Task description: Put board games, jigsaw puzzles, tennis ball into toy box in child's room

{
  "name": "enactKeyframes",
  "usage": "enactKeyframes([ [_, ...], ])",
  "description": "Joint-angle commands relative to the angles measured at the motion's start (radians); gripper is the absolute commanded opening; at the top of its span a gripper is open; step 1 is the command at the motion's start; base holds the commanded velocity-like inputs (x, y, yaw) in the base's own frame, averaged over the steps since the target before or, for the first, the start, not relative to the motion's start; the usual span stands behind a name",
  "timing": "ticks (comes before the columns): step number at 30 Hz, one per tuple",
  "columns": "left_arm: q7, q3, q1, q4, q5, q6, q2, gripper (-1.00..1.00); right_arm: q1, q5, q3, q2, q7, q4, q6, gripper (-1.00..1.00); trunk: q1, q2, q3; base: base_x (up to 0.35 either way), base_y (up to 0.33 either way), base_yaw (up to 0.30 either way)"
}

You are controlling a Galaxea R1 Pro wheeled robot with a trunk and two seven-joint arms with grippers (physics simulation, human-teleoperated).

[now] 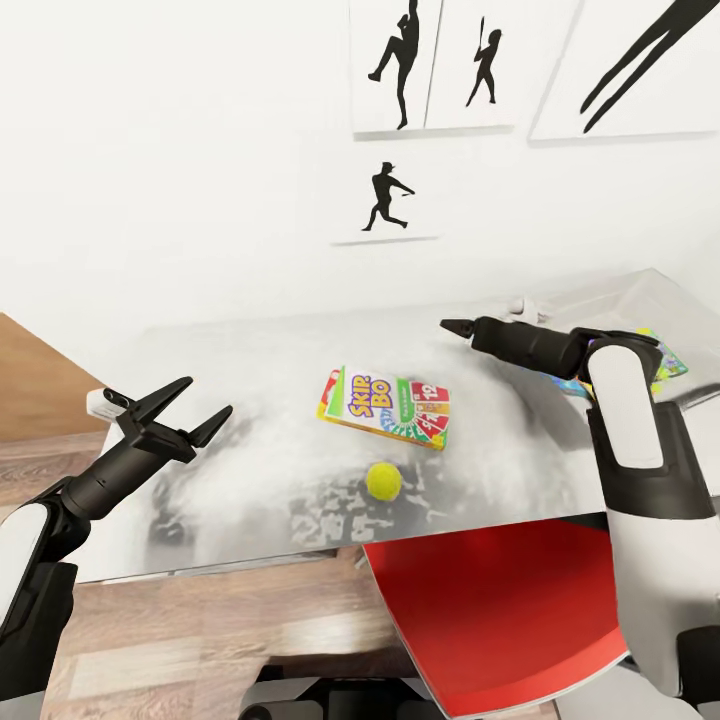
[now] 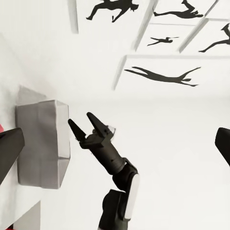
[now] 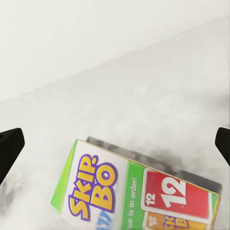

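A Skip-Bo board game [image 1: 385,405] lies flat near the middle of the white table [image 1: 250,360]; the right wrist view shows it close up [image 3: 139,191]. The yellow-green tennis ball [image 1: 383,481] rests just in front of it. A colourful jigsaw puzzle [image 1: 668,366] lies at the far right, mostly hidden by my right arm. My right gripper [image 1: 455,326] hovers open behind and to the right of the Skip-Bo box, also visible from the left wrist [image 2: 88,125]. My left gripper [image 1: 210,394] hangs open and empty over the table's left part. A light grey block [image 2: 40,143], possibly the toy box, stands beside the right gripper.
A curved red chair seat juts out below the table's front edge, close to my trunk. Wooden floor [image 1: 200,640] lies to the left. Framed baseball silhouettes [image 1: 385,195] hang on the white wall behind the table.
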Motion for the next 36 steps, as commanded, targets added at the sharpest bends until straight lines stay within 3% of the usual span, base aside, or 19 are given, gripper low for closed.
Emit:
enactKeyframes([
  [1, -0.008, 0.001, 0.0, 0.0, -0.008, 0.003, 0.0, 1.0, 0.003, -0.009, 0.01, 0.002, -0.011, 0.001, 0.002, 1.0, 0.001, -0.002, -0.001, 0.005, 0.001, 0.0],
  [9, -0.008, 0.001, 0.0, 0.0, -0.008, 0.003, 0.0, 1.0, 0.047, -0.009, 0.034, 0.026, -0.014, 0.016, 0.002, 1.0, 0.001, -0.002, -0.001, 0.003, 0.001, 0.0],
  [17, -0.009, 0.001, -0.001, 0.0, -0.008, 0.003, 0.0, 1.0, 0.065, -0.007, 0.04, 0.031, -0.016, 0.078, 0.002, 1.0, 0.001, -0.002, -0.001, 0.0, 0.0, 0.0],
  [30, -0.008, 0.001, -0.001, 0.0, -0.008, 0.003, 0.001, 1.0, 0.075, 0.0, 0.034, 0.02, -0.023, 0.142, 0.002, 1.0, 0.001, -0.002, -0.001, 0.0, 0.0, 0.0],
  [36, -0.004, 0.001, 0.0, 0.0, -0.008, 0.003, 0.0, 1.0, 0.095, 0.001, 0.028, 0.015, -0.073, 0.152, 0.002, 1.0, 0.001, -0.002, -0.001, 0.0, 0.0, 0.0],
])
